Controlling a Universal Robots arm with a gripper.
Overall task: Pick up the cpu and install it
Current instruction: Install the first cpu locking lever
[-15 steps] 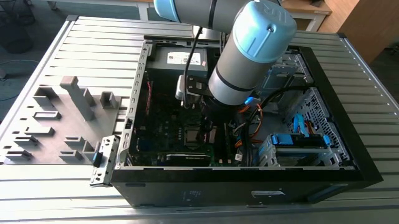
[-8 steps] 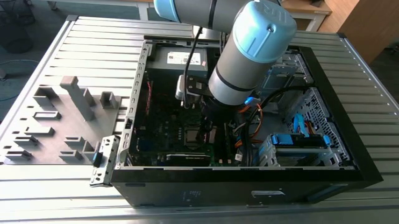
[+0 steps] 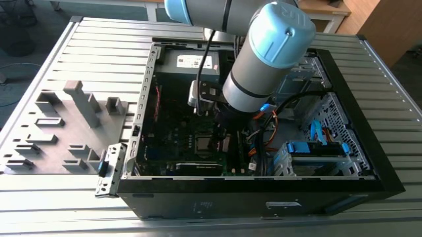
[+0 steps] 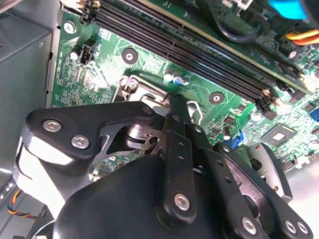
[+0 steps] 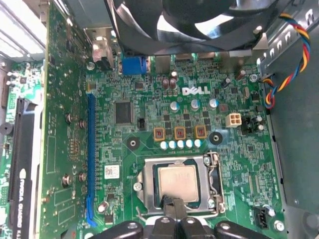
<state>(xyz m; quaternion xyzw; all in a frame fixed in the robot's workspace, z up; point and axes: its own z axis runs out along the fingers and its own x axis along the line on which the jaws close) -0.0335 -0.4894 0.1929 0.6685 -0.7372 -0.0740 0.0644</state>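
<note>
The cpu [image 5: 178, 181] is a dull silvery square lying flat in the motherboard socket [image 5: 149, 191], inside its metal frame. In the first wrist view my gripper [image 5: 169, 205] has its black fingertips pressed together at the chip's edge, touching or just above it. The fingers [image 4: 175, 107] come to a single narrow tip over the socket frame [image 4: 142, 89] in the second wrist view. In the exterior view the arm [image 3: 264, 64] reaches down into the open computer case [image 3: 369, 163], above the socket [image 3: 204, 145].
Long black memory slots [image 4: 189, 45] run beside the socket. A case fan [image 5: 189, 20] and coloured wires [image 5: 286, 59] lie near it, and a blue expansion slot [image 5: 90, 159] beside it. Outside the case, a grey tray with blocks [image 3: 59, 128] is at the exterior view's left.
</note>
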